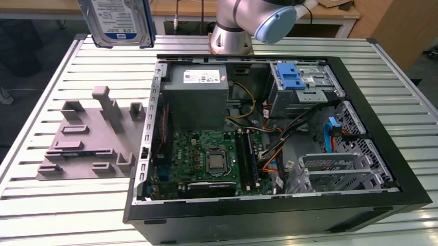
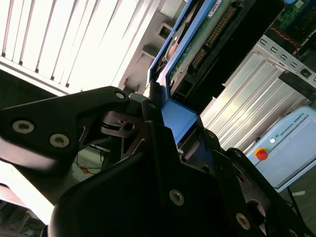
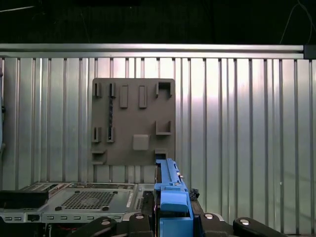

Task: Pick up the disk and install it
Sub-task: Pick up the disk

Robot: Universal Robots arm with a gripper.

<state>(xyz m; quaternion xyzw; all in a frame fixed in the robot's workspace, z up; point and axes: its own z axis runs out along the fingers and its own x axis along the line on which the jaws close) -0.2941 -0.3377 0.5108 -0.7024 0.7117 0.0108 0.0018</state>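
One disk (image 1: 116, 23) hangs high over the table (image 1: 68, 215), well apart from the open computer case (image 1: 274, 220), with your gripper (image 2: 170, 116) clamped tight on its blue frame (image 3: 172, 195), likely sparing the drive body and connectors.

a slatted aluminium table (image 1: 75, 215) carries a flat grey fixture plate (image 1: 85, 138) with upright pegs and brackets toward the exterior view's left and, just beside it, an open black computer case (image 1: 274, 218) lying on its side, with the robot arm's base (image 1: 231, 43) standing behind the case.
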